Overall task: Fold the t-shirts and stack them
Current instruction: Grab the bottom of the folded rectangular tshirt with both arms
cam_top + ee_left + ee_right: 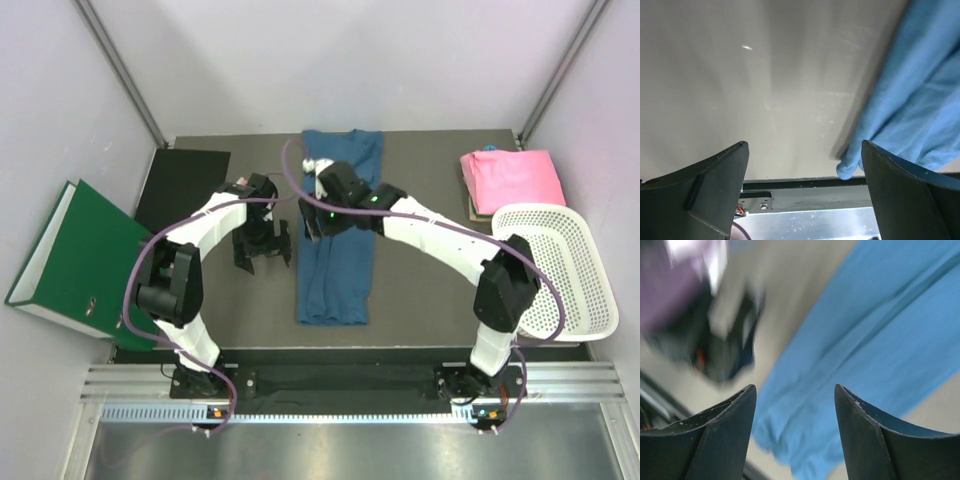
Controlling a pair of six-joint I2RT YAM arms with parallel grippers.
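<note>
The right gripper [794, 388] hangs with its jaws partly apart and nothing between them, above the left long edge of the teal-blue t-shirt [336, 285]. That shirt lies as a long narrow strip down the middle of the table [425, 290], its collar end at the far edge and its hem short of the near edge. The left gripper [804, 146] stands wide and empty over bare table just left of the strip; the shirt's edge shows beside its right finger. Bare table runs along both long sides of the strip, more on the right. The pink t-shirt [510, 178] sits folded in the far right corner, just beside the white mesh basket [578, 300]. Count: 2 t-shirts, 1 basket, 1 green binder [80, 250] at the left wall, and 1 black sheet [185, 185] far left.
</note>
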